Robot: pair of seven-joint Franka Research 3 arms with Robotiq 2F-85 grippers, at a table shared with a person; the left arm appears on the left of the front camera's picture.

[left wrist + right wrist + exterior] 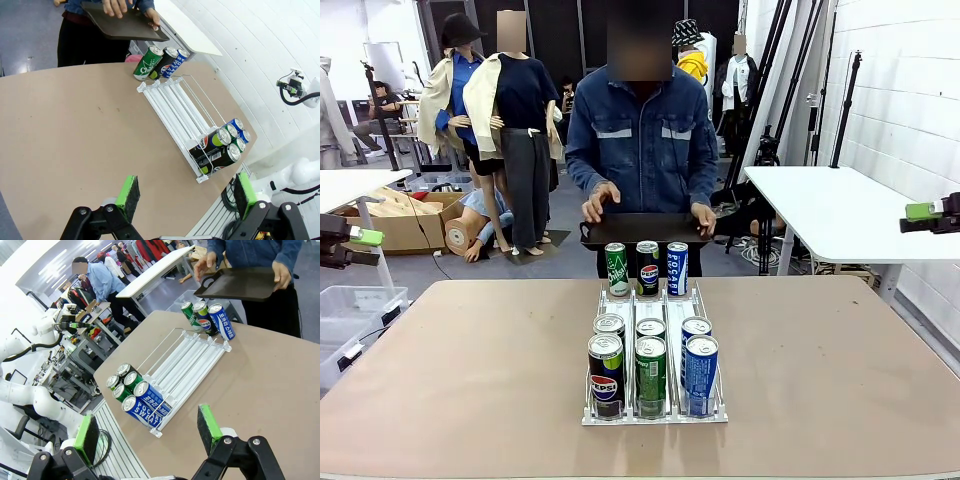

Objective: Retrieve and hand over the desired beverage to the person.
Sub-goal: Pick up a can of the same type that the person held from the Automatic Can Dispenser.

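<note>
A clear wire rack (655,302) lies mid-table with several cans at its near end: Pepsi (605,373), green (651,372) and blue Pocari Sweat (701,372) in front. Beyond its far end stand a green can (616,269), a Pepsi can (648,267) and a Pocari can (677,268). The person (642,140) stands at the far side holding a dark tray (645,230) with one hand. My left gripper (355,237) hangs open off the table's left; my right gripper (930,212) hangs open off its right. Each wrist view shows its gripper, left (187,197) and right (147,432), with nothing between the pads.
The brown table (470,350) has wide bare areas on both sides of the rack. A white table (840,210) stands at the back right, a plastic bin (350,310) at the left. Other people sit farther back.
</note>
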